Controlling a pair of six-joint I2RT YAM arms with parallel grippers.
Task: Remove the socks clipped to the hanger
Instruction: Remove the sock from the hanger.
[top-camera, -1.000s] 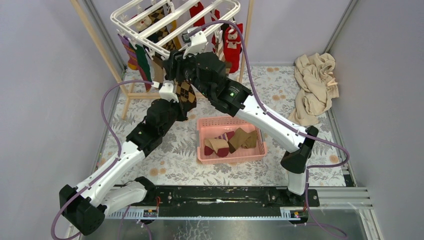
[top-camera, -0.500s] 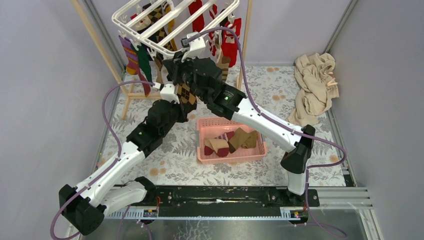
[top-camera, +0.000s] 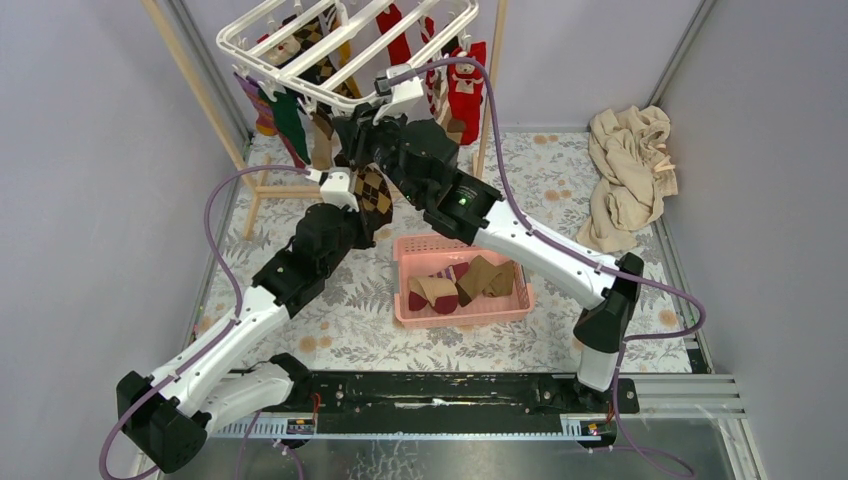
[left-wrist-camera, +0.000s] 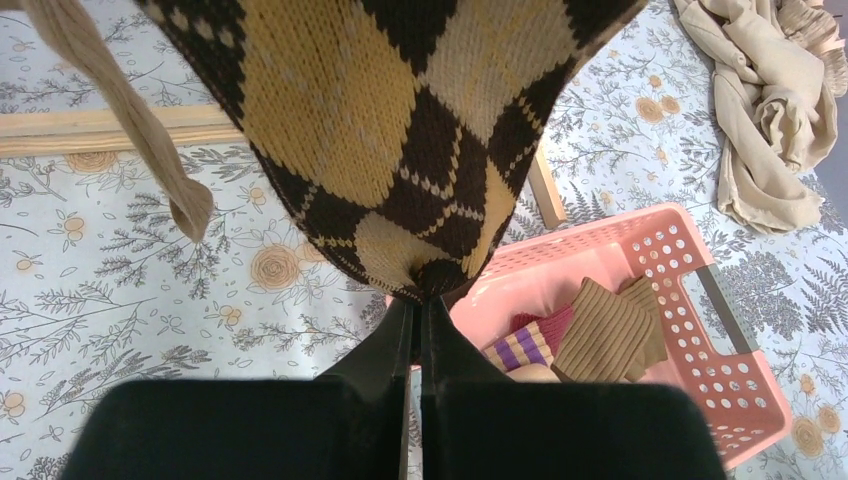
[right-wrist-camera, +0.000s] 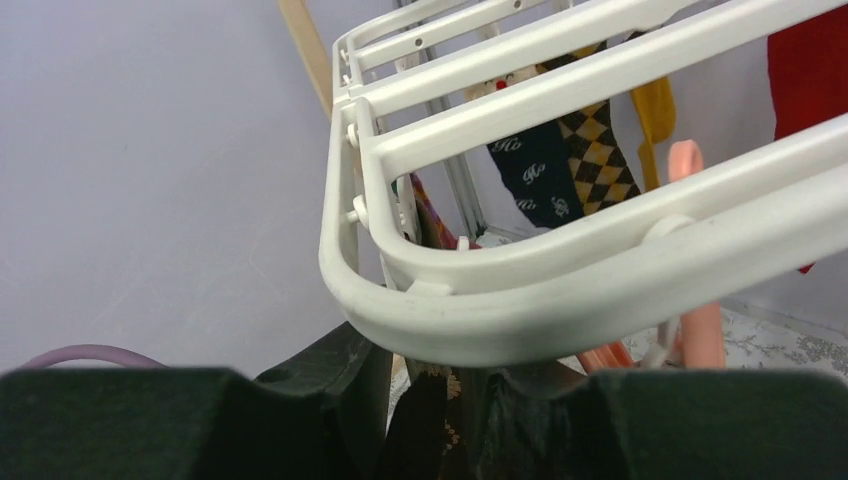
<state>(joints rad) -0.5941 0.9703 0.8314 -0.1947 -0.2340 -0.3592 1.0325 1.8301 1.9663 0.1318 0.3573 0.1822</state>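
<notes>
The white hanger (top-camera: 340, 50) hangs at the back with several socks clipped under it. A brown and yellow argyle sock (left-wrist-camera: 400, 130) hangs down from it, and my left gripper (left-wrist-camera: 420, 300) is shut on its lower tip. In the top view that left gripper (top-camera: 347, 188) sits just below the rack. My right gripper (top-camera: 362, 140) is pushed up under the hanger's front rail (right-wrist-camera: 560, 300). Its fingers (right-wrist-camera: 350, 390) stand either side of the dark top of the sock, and the rail hides their tips and the clip.
A pink basket (top-camera: 520, 300) with several socks in it stands on the floral cloth in front of the rack. The basket (left-wrist-camera: 690, 300) lies right of my left gripper. A crumpled beige cloth (top-camera: 630, 170) lies at the right wall. Wooden poles (top-camera: 200, 85) flank the rack.
The hanger has rocked a little to the left and the hanging socks have swung. My right wrist has shifted slightly under the rail. The left gripper has kept its hold on the argyle sock.
</notes>
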